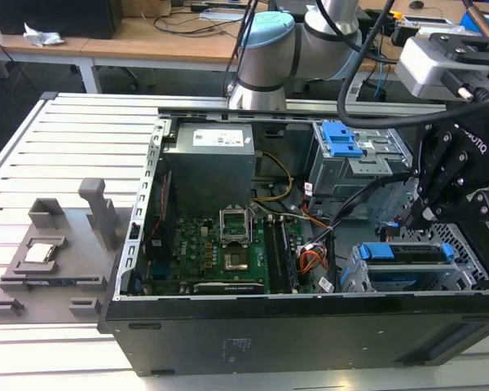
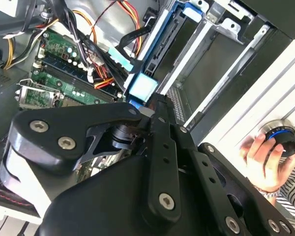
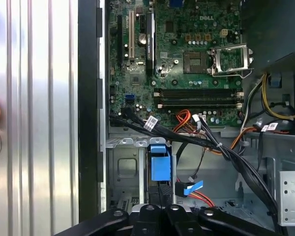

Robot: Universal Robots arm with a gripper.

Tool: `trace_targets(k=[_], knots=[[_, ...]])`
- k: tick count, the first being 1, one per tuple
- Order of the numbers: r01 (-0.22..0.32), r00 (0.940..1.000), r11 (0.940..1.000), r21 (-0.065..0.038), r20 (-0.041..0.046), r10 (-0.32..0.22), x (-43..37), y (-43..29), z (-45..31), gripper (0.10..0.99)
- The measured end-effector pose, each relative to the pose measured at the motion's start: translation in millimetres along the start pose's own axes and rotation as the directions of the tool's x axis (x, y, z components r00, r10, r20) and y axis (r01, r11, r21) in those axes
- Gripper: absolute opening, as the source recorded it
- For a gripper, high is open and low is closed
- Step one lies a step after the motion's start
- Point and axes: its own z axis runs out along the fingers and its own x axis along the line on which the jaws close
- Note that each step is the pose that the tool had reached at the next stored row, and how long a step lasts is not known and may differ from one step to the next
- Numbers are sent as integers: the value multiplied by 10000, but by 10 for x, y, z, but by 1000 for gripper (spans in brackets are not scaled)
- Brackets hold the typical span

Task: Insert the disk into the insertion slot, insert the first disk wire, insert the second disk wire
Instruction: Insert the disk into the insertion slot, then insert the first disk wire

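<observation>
Seated in the silver-grey sheet-metal drive bay (image 1: 352, 278) at one corner of the open black computer case (image 1: 228, 342): silver hard drive in its bright blue caddy (image 1: 407, 265), long axis running across the exterior view. Directly above its upper edge, black two-finger tool (image 1: 418, 218), tips pressed together, any pinched plug impossible to make out. Close by, tangled black and orange wires (image 3: 187, 135).

My arm (image 1: 265, 57) arcs over from the far side, wrist carried out at the exterior view's right. My gripper (image 1: 413, 221) hangs off it upright, tip aimed almost straight down.
</observation>
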Motion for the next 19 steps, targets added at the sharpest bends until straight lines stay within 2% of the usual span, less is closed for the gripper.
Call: trace_targets(k=[2, 5, 6, 19], knots=[[-2, 10000, 10000, 1, -17, 2, 2, -63, 47, 106], [-2, 10000, 10000, -1, -21, 2, -2, -240, 64, 106], [-1, 10000, 10000, 0, -20, 1, -2, -265, 65, 106], [-1, 10000, 10000, -2, -21, 1, -2, -279, 65, 106]])
